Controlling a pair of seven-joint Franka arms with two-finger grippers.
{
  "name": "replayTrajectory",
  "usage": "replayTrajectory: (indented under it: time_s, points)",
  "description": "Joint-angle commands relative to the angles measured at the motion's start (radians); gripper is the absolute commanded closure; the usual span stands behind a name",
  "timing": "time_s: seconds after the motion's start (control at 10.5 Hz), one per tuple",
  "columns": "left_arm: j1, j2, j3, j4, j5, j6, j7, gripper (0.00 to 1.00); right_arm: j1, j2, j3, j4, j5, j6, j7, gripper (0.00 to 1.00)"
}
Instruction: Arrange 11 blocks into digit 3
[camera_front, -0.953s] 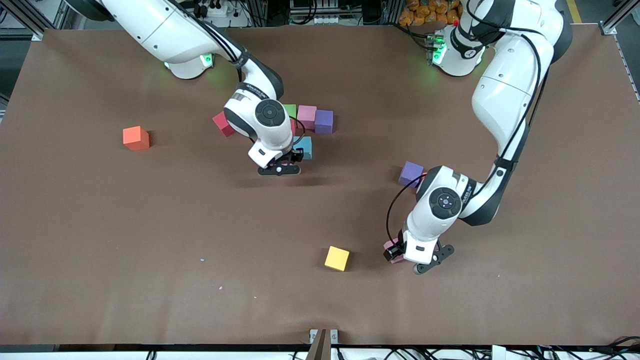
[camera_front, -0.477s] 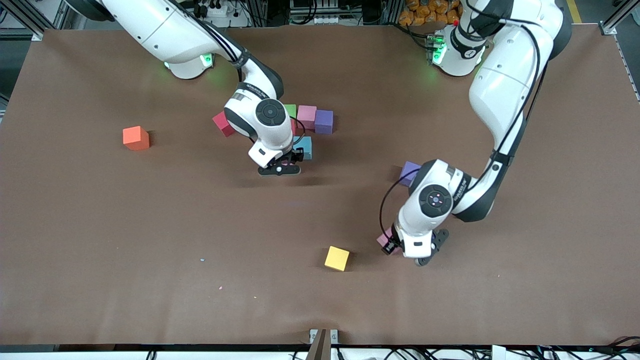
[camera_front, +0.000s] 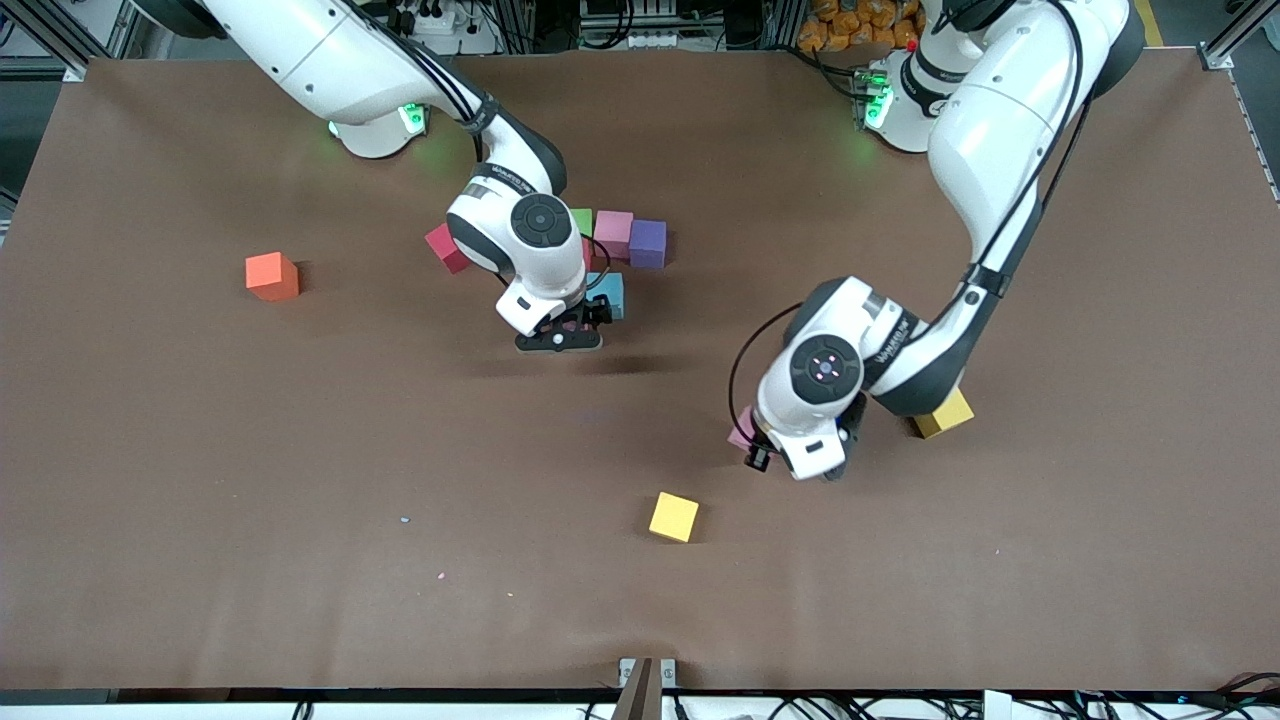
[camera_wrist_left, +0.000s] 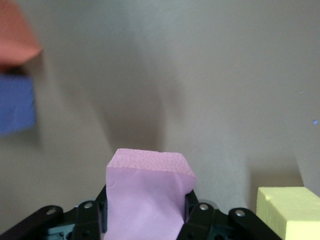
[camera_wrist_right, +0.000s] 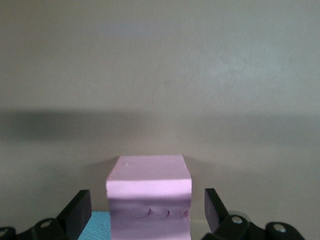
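Observation:
My left gripper (camera_front: 752, 446) (camera_wrist_left: 146, 205) is shut on a pink block (camera_front: 742, 430) (camera_wrist_left: 147, 192) and holds it over bare table not far from a yellow cube. My right gripper (camera_front: 563, 332) (camera_wrist_right: 147, 205) stands open around another pink block (camera_wrist_right: 150, 192), with a gap on each side. That block rests on the table against a light blue block (camera_front: 608, 292) (camera_wrist_right: 97, 225). Just farther from the front camera lie green (camera_front: 580, 220), pink (camera_front: 613, 232), purple (camera_front: 647, 243) and red (camera_front: 443, 247) blocks. An orange block (camera_front: 272, 276) sits alone toward the right arm's end.
A yellow cube (camera_front: 673, 516) (camera_wrist_left: 287, 212) lies near the front edge, another yellow cube (camera_front: 945, 413) peeks out under the left arm. The left wrist view also shows an orange block (camera_wrist_left: 15, 35) and a purple block (camera_wrist_left: 15, 105) side by side.
My right gripper has opened and let go of its pink block. The left arm has carried its pink block away from the front edge toward the table's middle, uncovering a yellow cube.

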Motion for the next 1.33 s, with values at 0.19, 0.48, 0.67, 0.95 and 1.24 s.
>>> replayTrajectory:
  time_s: [0.19, 0.48, 0.67, 0.95, 1.24]
  points:
    - [-0.141, -0.039, -0.010, -0.079, 0.014, -0.013, -0.442, 1.00, -0.132, -0.132, 0.006, -0.015, -0.014, -0.091, 0.049, 0.00]
    - [-0.220, -0.056, -0.010, -0.149, 0.057, -0.013, -0.701, 1.00, -0.316, -0.172, 0.014, -0.084, -0.015, -0.137, 0.025, 0.00]
    - [-0.237, -0.116, -0.022, -0.258, 0.098, -0.007, -0.833, 1.00, -0.410, -0.244, 0.020, -0.189, -0.015, -0.131, -0.189, 0.00]
    - [-0.238, -0.148, -0.065, -0.346, 0.103, 0.028, -0.966, 1.00, -0.586, -0.305, 0.101, -0.303, -0.001, -0.135, -0.428, 0.00]
    - [-0.240, -0.176, -0.080, -0.435, 0.121, 0.152, -1.024, 1.00, -0.828, -0.305, 0.263, -0.290, 0.095, -0.212, -0.656, 0.00]
